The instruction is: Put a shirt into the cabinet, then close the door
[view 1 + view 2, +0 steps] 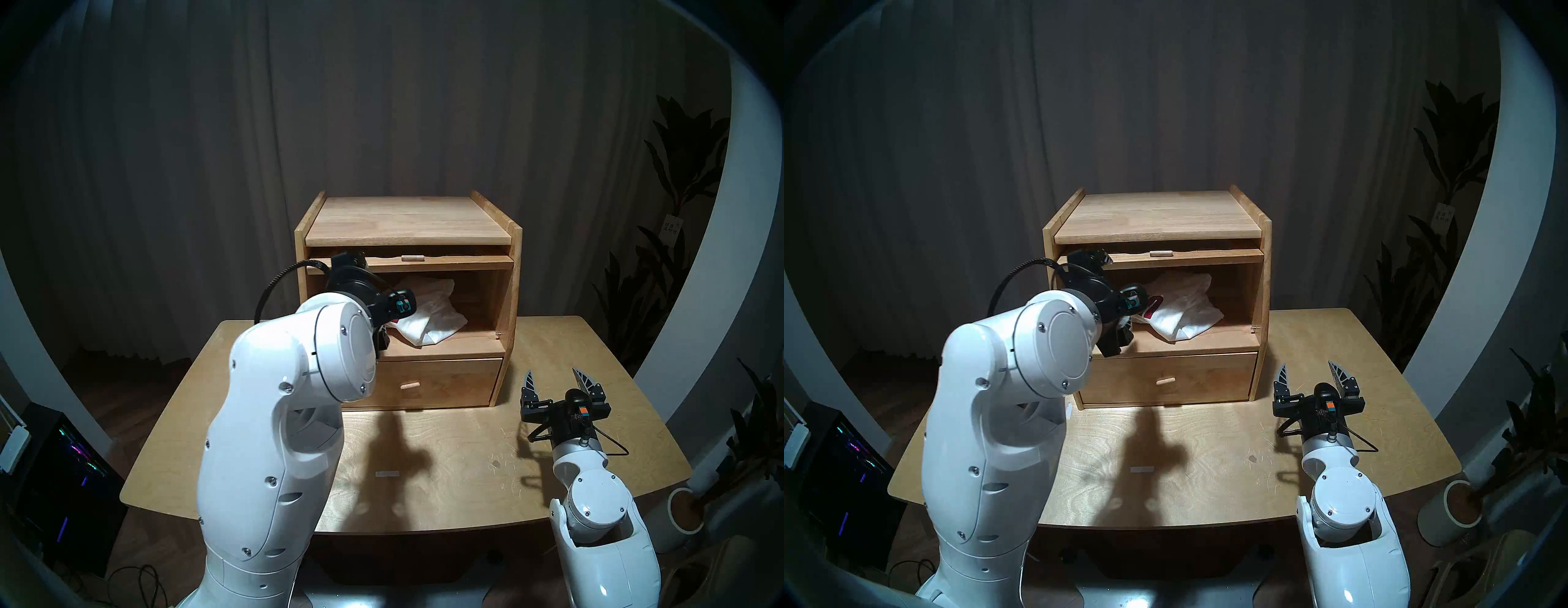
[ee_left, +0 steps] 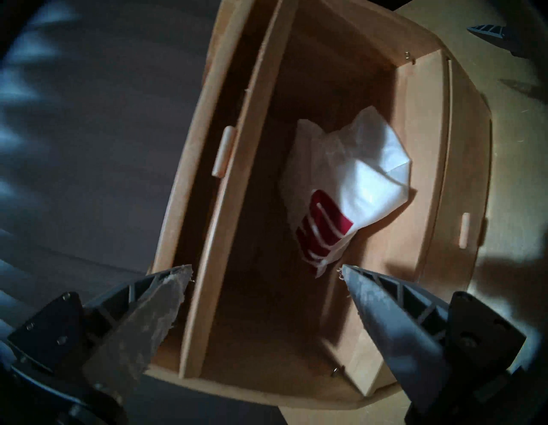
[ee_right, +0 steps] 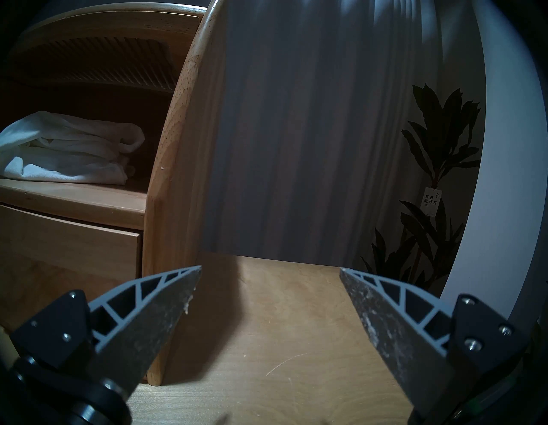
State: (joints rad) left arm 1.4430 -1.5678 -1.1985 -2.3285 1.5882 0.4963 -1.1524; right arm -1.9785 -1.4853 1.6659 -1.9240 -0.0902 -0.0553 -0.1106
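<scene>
The shirt (image 1: pixel 428 316) lies crumpled on the floor of the upper compartment of the cabinet (image 1: pixel 407 220), white cloth bunched toward the middle with a patch of dark-red lettering turned to the left side. It sits wholly inside the opening, touching neither side wall. The door (image 1: pixel 409 257) is up and slid back under the top board, only its front edge and small peg knob (image 1: pixel 412 257) showing, so the compartment stands open. Below it the drawer (image 1: pixel 437 382) is shut flush.

The left gripper (image 2: pixel 265 273) hangs just in front of the opening at its left side, jaws spread wide and empty; in the left wrist view the shirt lies beyond the fingertips, apart from them, though that picture is blurred and the gap is hard to judge. The right gripper (image 1: pixel 555 378) rests low over the table (image 1: pixel 445 479) to the right of the cabinet, also spread wide with nothing between its fingers, pointing past the cabinet's right side panel toward the curtain (image 1: pixel 382 106)
</scene>
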